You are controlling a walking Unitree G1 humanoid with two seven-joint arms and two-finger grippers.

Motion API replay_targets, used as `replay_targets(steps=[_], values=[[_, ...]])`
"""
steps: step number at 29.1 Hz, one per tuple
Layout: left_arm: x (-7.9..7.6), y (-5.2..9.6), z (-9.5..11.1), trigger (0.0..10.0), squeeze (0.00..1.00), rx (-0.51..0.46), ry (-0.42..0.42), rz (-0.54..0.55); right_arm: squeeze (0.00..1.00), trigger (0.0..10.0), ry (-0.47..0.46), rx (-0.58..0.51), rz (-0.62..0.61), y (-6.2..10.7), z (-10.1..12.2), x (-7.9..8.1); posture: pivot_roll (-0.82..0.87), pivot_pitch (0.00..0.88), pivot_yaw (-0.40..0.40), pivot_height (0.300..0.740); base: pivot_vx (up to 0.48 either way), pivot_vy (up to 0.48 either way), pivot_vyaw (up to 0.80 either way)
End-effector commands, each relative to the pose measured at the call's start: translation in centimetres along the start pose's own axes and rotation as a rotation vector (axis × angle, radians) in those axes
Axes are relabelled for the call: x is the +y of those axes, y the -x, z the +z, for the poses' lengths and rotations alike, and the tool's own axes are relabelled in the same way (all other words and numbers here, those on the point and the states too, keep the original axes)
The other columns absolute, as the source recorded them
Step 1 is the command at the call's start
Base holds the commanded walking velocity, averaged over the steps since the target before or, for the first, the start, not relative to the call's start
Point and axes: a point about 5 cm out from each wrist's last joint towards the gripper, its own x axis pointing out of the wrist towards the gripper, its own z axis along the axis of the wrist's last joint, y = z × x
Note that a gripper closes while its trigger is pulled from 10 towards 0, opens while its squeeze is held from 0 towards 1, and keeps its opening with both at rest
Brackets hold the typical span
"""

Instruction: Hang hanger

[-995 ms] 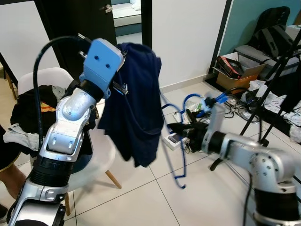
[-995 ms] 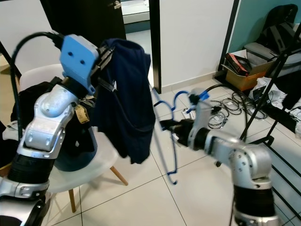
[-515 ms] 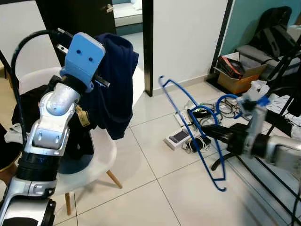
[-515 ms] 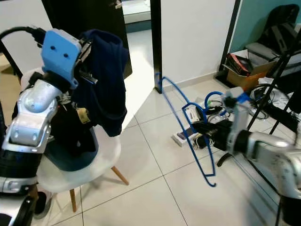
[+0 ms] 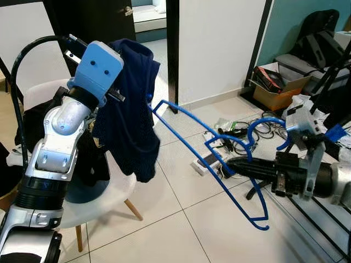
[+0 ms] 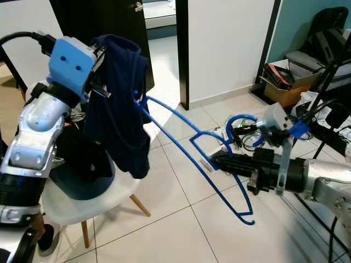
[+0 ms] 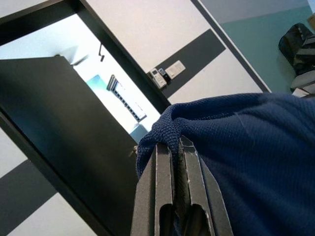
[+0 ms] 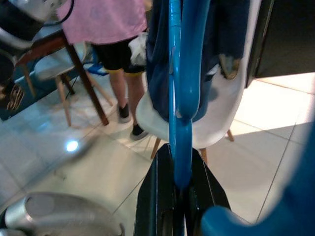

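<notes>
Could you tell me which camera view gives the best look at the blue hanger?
The left eye view: the blue hanger shows whole there, hook to lower bar, held by the right gripper. The right eye view shows much the same. The right wrist view has it edge-on between the fingers.

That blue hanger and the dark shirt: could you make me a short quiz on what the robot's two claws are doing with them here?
1. True or false: the left claw is shut on a fold of the navy shirt.
2. What does the right claw hold? A) a cable B) the blue hanger C) a box
3. Fill in: the hanger's far tip reaches the ____.

Key
1. True: in the left wrist view the fabric is pinched between the fingers.
2. B: the right wrist view shows the fingers clamped on the blue bar.
3. Shirt: the tip meets the cloth held above the white chair.
</notes>
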Motion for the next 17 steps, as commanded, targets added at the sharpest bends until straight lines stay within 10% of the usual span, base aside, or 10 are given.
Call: replay_targets(steps=[1,17], values=[[0.4,-0.4,0.6,10.0,0.00,-0.031,-0.029,0.015,0.00,10.0,0.023,0.013,0.019,-0.2,0.0,0.4,-0.05,0.000,0.035,0.740,0.000,0.000,0.00],[0.6,-0.8,0.7,10.0,0.00,-0.051,-0.062,0.015,0.00,10.0,0.042,0.155,-0.030,0.6,-1.6,-0.3,-0.05,0.000,0.033,0.740,0.000,0.000,0.00]])
